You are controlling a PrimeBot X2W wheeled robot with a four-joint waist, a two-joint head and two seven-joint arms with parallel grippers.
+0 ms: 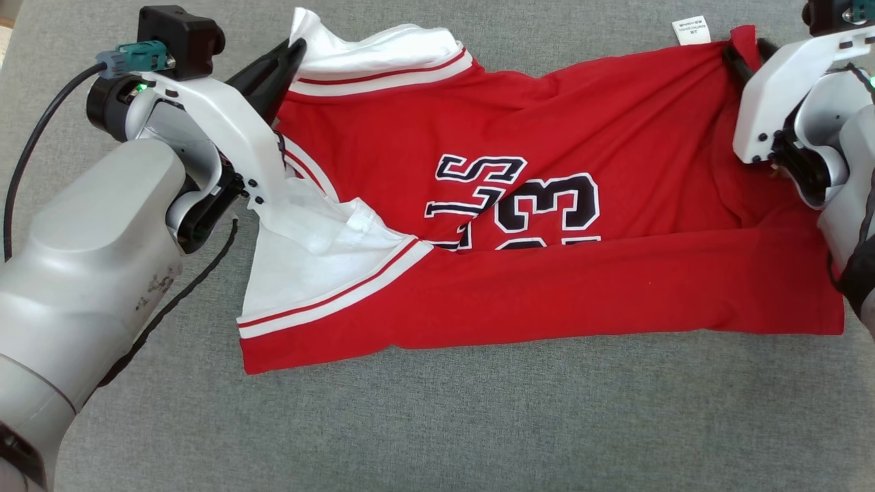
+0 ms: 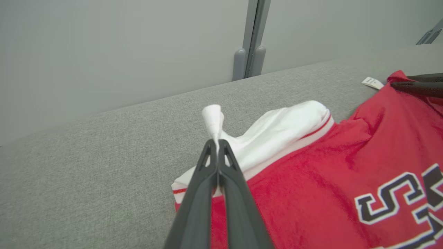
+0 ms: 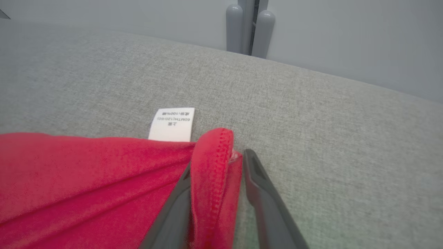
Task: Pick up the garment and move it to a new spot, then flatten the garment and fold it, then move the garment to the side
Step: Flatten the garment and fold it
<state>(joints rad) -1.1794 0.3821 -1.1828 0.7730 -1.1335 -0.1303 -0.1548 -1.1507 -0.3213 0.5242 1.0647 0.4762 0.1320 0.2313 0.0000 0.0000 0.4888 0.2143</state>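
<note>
**Red shirt held at one corner**

The shirt (image 1: 547,294) is red with white sleeves and has a big 23 and some letters on it. It lies spread across the middle of the head view, on a gray cloth surface (image 1: 478,424). The bottom part of the shirt is folded up over the number, so only the top half of the 23 shows. One white sleeve (image 1: 307,266) lies at the lower left. A small white tag (image 1: 690,30) sticks out at the top edge, near the upper right corner.

The left gripper (image 1: 290,58) is at the upper left of the head view. Its two dark fingers are pressed tight together, and a bit of white sleeve cloth is pinched between them. In the left wrist view the white cloth pokes up past the fingertips (image 2: 221,147).

The right gripper (image 1: 745,58) is at the upper right. Its fingers are a little apart, with a thick fold of the red hem between them. The fold stands up off the gray surface, just beside the tag.

A black cable (image 1: 27,143) hangs by the left arm. Behind the surface is a pale gray wall (image 2: 104,52) with two gray posts (image 3: 249,27).
</note>
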